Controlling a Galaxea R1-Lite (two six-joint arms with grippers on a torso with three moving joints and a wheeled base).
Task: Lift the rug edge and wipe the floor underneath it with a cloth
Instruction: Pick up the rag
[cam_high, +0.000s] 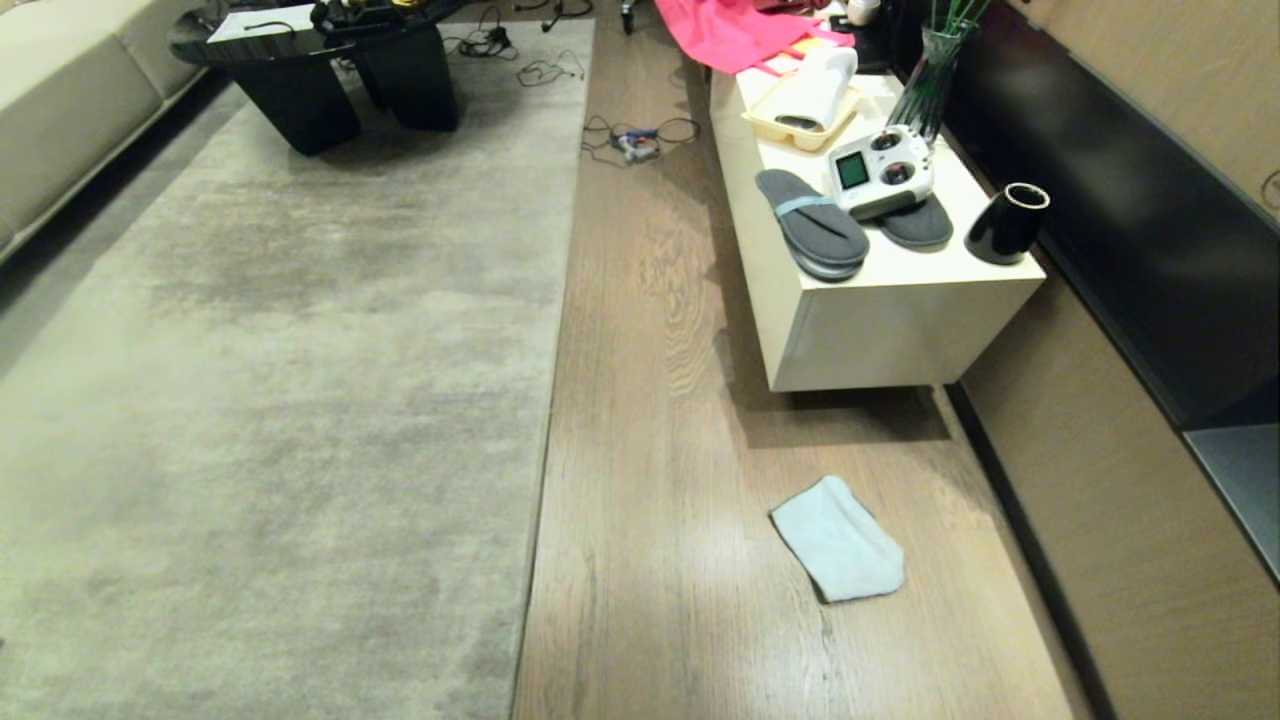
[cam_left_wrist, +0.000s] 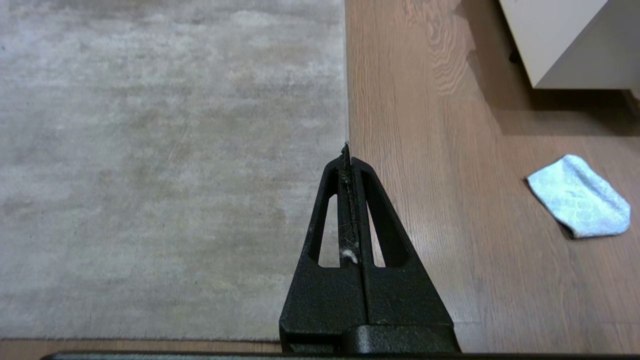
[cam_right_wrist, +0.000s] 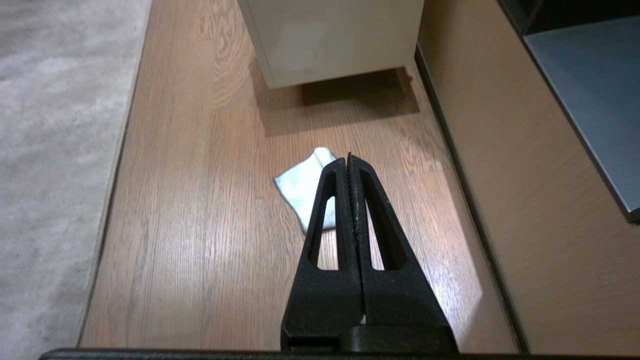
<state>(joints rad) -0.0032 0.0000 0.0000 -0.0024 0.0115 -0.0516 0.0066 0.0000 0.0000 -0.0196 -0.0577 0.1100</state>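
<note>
Rug flat, cloth lying on the bare floor, both grippers empty.

The cloth (cam_high: 838, 540) lies on the floor (cam_high: 650, 560) between the rug edge (cam_high: 548, 420) and the wall, near the low cabinet (cam_high: 880, 310). The left gripper (cam_left_wrist: 346, 150) hangs above the rug edge, fingers pressed together; the right gripper (cam_right_wrist: 348, 159) hangs above the cloth, likewise closed on nothing.

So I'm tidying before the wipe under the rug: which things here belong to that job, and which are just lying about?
Job:
- rug edge, lying flat
- floor
- cloth, on the floor beside the rug

Lying about:
- slippers, remote controller, black cup, all on the cabinet
- cables
- black table
</note>
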